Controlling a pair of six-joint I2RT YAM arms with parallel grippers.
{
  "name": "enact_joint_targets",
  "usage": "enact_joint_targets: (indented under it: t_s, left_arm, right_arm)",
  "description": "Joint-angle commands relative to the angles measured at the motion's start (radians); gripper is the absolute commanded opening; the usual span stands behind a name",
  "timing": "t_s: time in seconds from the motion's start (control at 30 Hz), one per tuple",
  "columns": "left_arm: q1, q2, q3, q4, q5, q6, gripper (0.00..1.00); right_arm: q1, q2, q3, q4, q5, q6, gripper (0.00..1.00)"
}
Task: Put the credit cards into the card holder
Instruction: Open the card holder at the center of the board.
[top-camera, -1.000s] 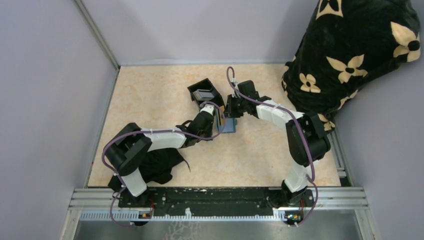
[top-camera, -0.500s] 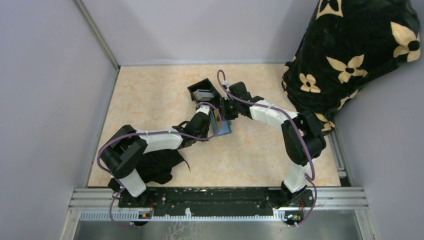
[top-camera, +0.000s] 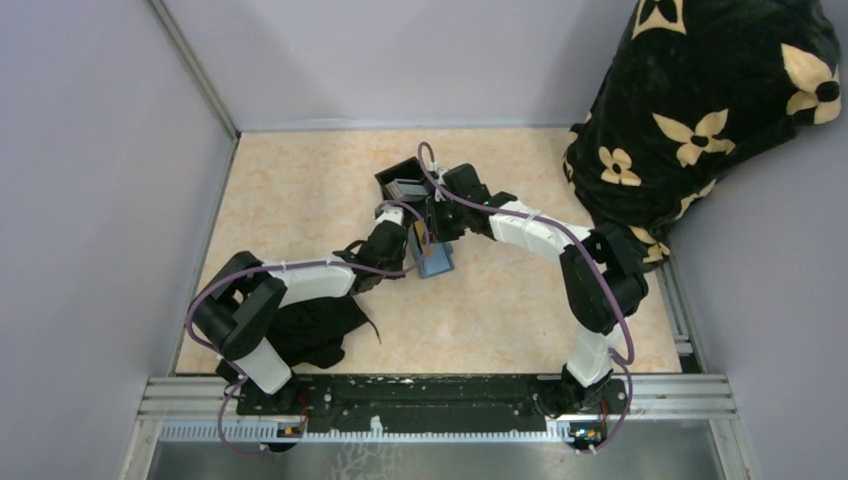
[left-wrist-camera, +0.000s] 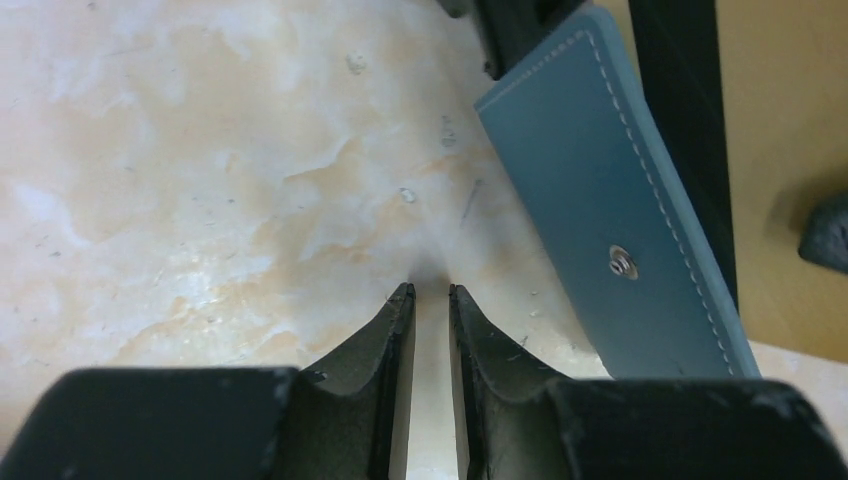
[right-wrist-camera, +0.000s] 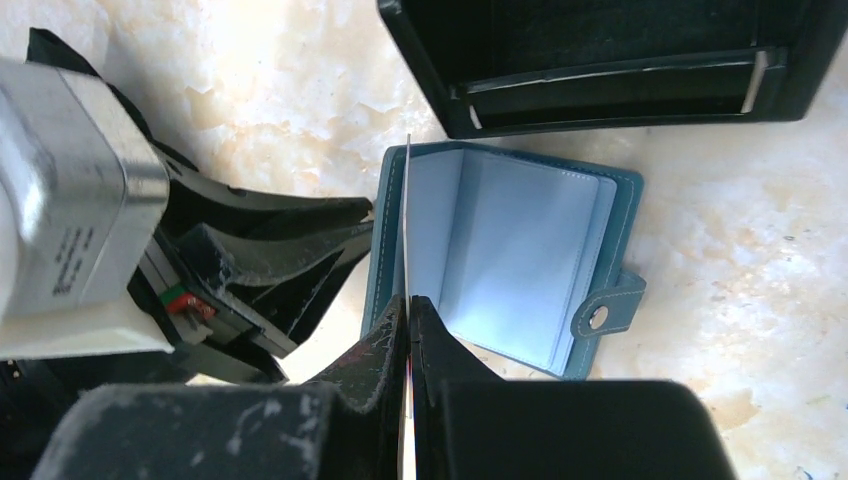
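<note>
The teal card holder (right-wrist-camera: 520, 260) lies open on the table just below the black tray (right-wrist-camera: 600, 110), its pale blue pockets up and its snap tab at the right. My right gripper (right-wrist-camera: 410, 300) is shut on a credit card (right-wrist-camera: 408, 200) seen edge-on as a thin line over the holder's left half. My left gripper (left-wrist-camera: 431, 290) stands narrowly open with only table between its fingers. The holder's teal flap (left-wrist-camera: 600, 200) rises beside it on the right. From above, the left gripper (top-camera: 400, 240) and right gripper (top-camera: 438, 218) meet at the holder (top-camera: 437, 264). A grey credit card (top-camera: 405, 188) lies in the tray.
A black cushion with tan flowers (top-camera: 710, 110) fills the back right corner. Black cloth (top-camera: 320, 330) lies by the left arm's base. Grey walls close in the table on the left and back. A metal rail (top-camera: 440, 395) runs along the near edge.
Both grippers and the card holder have shifted left. The left jaws have eased slightly apart.
</note>
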Motion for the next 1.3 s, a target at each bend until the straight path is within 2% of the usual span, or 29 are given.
enact_joint_targets:
  t_s: [0.0,0.5,0.7,1.27]
  left_arm:
    - [0.028,-0.031,-0.037,-0.008,0.02,-0.028,0.26]
    - [0.085,-0.037,-0.084,0.009,0.099,-0.099,0.24]
    - [0.148,-0.002,-0.111,0.061,0.213,-0.136,0.21]
    - [0.217,0.086,-0.101,0.017,0.321,-0.123,0.15]
  right_arm:
    - [0.042,0.016,0.049,0.023,-0.004,-0.004,0.0]
    - [0.147,0.019,0.047,0.024,0.058,-0.005,0.0]
    - [0.2,0.018,0.053,0.009,0.109,-0.025,0.0]
    - [0.283,0.085,0.085,0.011,0.171,-0.064,0.0]
